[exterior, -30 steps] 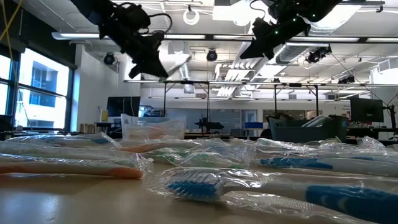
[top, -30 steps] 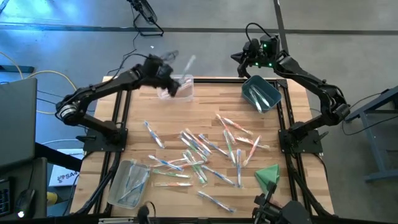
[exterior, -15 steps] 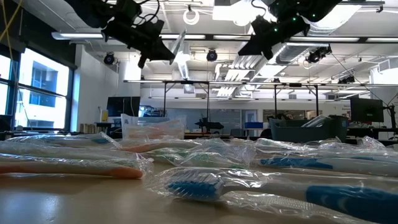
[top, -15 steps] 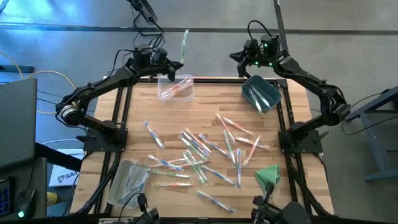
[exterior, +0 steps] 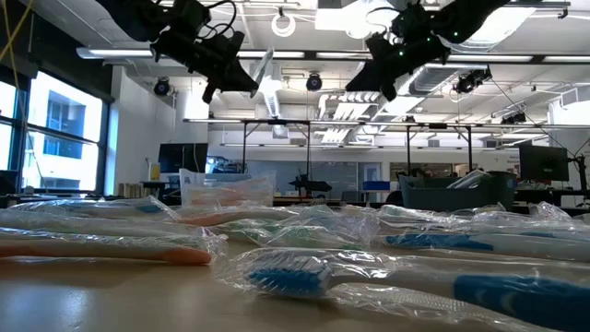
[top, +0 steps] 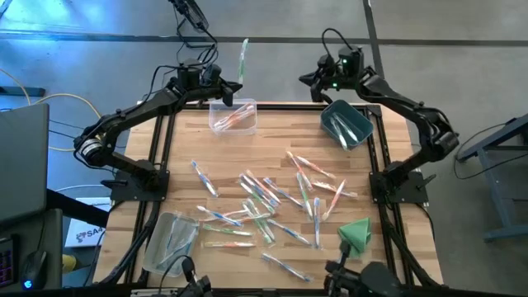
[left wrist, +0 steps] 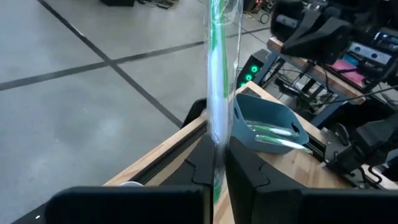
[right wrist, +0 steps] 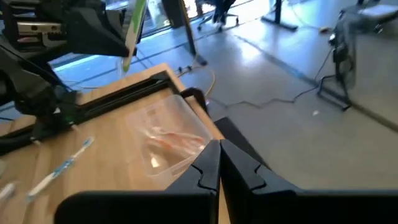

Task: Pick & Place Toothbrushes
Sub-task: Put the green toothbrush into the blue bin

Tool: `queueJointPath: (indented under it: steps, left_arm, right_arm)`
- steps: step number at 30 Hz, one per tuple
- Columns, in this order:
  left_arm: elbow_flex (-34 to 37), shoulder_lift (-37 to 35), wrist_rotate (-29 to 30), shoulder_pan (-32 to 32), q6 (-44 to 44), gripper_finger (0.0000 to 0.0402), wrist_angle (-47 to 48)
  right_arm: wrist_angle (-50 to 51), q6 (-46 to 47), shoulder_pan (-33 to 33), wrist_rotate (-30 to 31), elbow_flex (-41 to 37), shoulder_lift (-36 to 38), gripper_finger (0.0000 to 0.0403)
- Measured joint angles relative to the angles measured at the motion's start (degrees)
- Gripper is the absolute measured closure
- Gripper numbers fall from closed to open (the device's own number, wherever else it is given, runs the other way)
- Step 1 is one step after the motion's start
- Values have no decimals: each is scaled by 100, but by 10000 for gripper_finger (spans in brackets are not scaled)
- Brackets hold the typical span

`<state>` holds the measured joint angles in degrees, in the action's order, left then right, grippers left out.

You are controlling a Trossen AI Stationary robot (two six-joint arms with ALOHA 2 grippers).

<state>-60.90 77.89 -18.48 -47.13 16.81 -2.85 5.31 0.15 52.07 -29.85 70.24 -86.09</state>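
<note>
My left gripper [top: 233,85] hangs above the table's far edge, beside the clear bin [top: 233,115] that holds orange toothbrushes, and is shut on a wrapped green toothbrush [top: 244,58]. That toothbrush [left wrist: 219,74] rises well above the fingers. My right gripper [top: 307,79] is shut and empty, in the air beyond the far edge near the blue bin [top: 346,124]. Many wrapped toothbrushes [top: 264,202] lie flat on the middle of the wooden table [top: 272,140]. My left gripper pinches the green toothbrush near its lower end [left wrist: 217,142] between its two fingers. The fingers come about level from the table's left and lie across the toothbrush. It stands nearly upright above them [exterior: 265,65], lifted clear of the bin and the table.
Another clear bin [top: 171,242] sits at the near left corner and a folded green cloth [top: 356,233] at the near right. The blue bin holds a few toothbrushes. The table's black frame [top: 272,106] runs along the far edge under both grippers.
My left gripper has tipped up from over the clear bin and gone up toward the far edge, still shut; its green toothbrush has swung from slanting to nearly upright. It has kept still for the last half second. My right gripper has rolled a little.
</note>
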Motion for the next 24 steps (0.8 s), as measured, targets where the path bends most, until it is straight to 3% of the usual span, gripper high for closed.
queueJointPath:
  steps: [5,10,14,19,24]
  left_arm:
    - [0,0,-7,-9,-1,391,-1]
    - [0,0,-7,-9,-84,391,2]
    - [0,0,-9,0,-133,391,25]
    - [0,0,-19,0,-178,391,42]
    - [0,34,21,115,-426,391,14]
  right_arm:
    - [-180,-25,-195,105,-2,-231,401]
    - [-952,230,-487,796,-1,-334,401]
    - [-1256,264,-689,906,-2,-384,392]
    - [-1257,438,-788,1062,-2,-412,334]
    - [-1731,1112,-797,658,-2,-444,262]
